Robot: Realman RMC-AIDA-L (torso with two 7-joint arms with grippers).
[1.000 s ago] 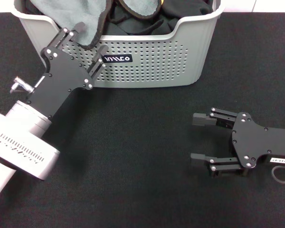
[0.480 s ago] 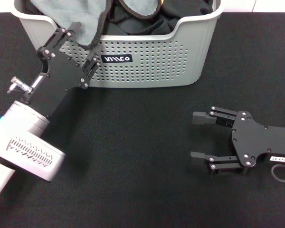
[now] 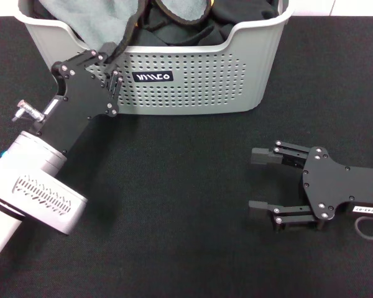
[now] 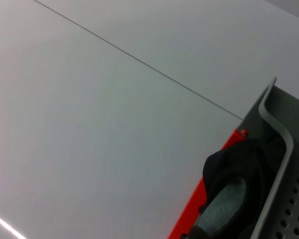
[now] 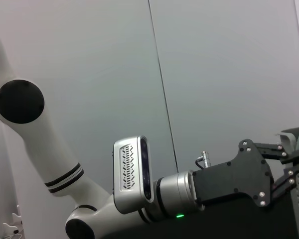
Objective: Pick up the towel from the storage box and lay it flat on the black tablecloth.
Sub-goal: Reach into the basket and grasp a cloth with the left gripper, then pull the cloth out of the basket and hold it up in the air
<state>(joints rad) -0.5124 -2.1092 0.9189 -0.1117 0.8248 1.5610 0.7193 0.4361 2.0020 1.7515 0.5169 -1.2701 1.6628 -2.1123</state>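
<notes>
Towel (image 3: 90,18): grey plush face up, black edge trim, heaped in the left end of the storage box (image 3: 193,74) with a fold spilling over the front rim and hanging down the outer perforated wall. Left gripper (image 3: 107,61): at that hanging fold, against the box's front left corner, fingers half open and closing around the trimmed edge of the towel; black palm plate and white forearm slanting down toward the near left of the black tablecloth (image 3: 174,205). Storage box: light grey, perforated front, small black label with white lettering facing forward, standing at the far edge of the tablecloth; also holding a second grey black-rimmed cloth (image 3: 180,9) and dark cloths (image 3: 245,11) toward the middle and right. Left wrist view: box rim (image 4: 281,144), a grey cloth with dark border (image 4: 224,199) inside, a strip of orange beside it. Right gripper (image 3: 264,180): held above the tablecloth at the near right, well apart from box and towel, fingers spread wide, holding nothing. Right wrist view: left arm (image 5: 134,184) reaching across to the box edge.
</notes>
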